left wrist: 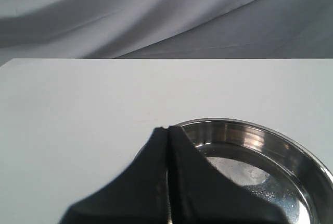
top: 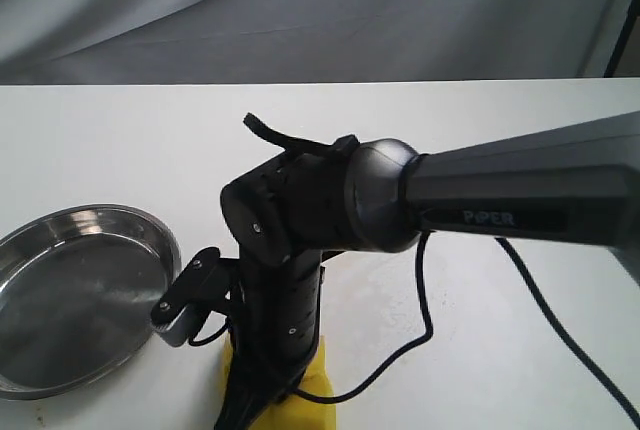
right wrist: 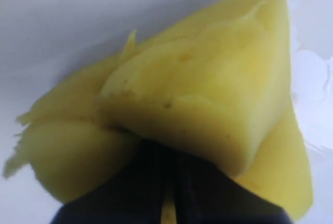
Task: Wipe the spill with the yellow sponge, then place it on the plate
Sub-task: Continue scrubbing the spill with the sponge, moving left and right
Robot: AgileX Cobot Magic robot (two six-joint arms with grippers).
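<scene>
The yellow sponge (right wrist: 208, 94) is squeezed and folded between the fingers of my right gripper (right wrist: 167, 151), which is shut on it and presses it onto the white table. In the exterior view the sponge (top: 313, 375) shows on both sides of the right gripper at the bottom edge. A faint pale wet film (right wrist: 312, 73) lies on the table beside the sponge; no amber puddle shows. The steel plate (top: 70, 300) sits at the left, with nothing in it. My left gripper (left wrist: 166, 129) is shut on nothing, just in front of the plate's rim (left wrist: 260, 133).
The right arm (top: 520, 195) reaches from the right across the middle of the table, and its black cable (top: 430, 325) trails over the surface. Grey cloth (top: 320, 10) hangs behind the table's far edge.
</scene>
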